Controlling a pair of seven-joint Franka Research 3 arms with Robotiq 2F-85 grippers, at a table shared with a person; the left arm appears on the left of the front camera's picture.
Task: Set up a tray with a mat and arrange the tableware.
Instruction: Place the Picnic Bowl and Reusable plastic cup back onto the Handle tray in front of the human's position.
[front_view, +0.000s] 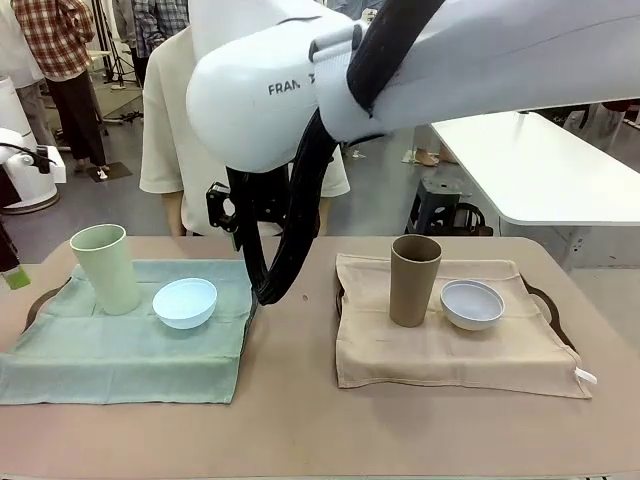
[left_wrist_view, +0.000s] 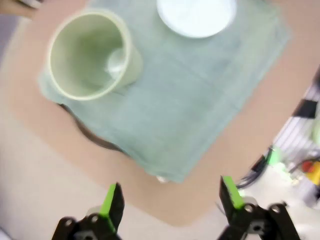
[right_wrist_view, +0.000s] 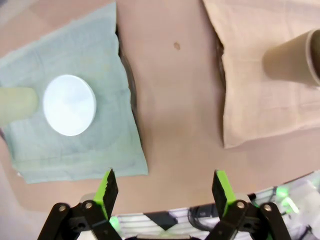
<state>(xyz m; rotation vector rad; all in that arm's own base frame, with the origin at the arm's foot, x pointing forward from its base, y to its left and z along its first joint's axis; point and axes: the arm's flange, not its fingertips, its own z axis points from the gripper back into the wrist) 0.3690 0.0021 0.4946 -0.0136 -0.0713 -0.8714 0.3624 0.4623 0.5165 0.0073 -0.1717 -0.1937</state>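
On the left a green mat covers a dark tray. On it stand the pale green tumbler and the light blue bowl. On the right, a beige mat on a tray carries the taupe tumbler and the bluish-white bowl. My left gripper hangs open high above the green mat's corner, near the green tumbler. My right gripper is open over the bare table between the mats, with the blue bowl and taupe tumbler on either side.
A large white arm link with a black cable hangs over the table's middle. A person in a cream shirt stands at the far side. A white table and a stool stand behind on the right.
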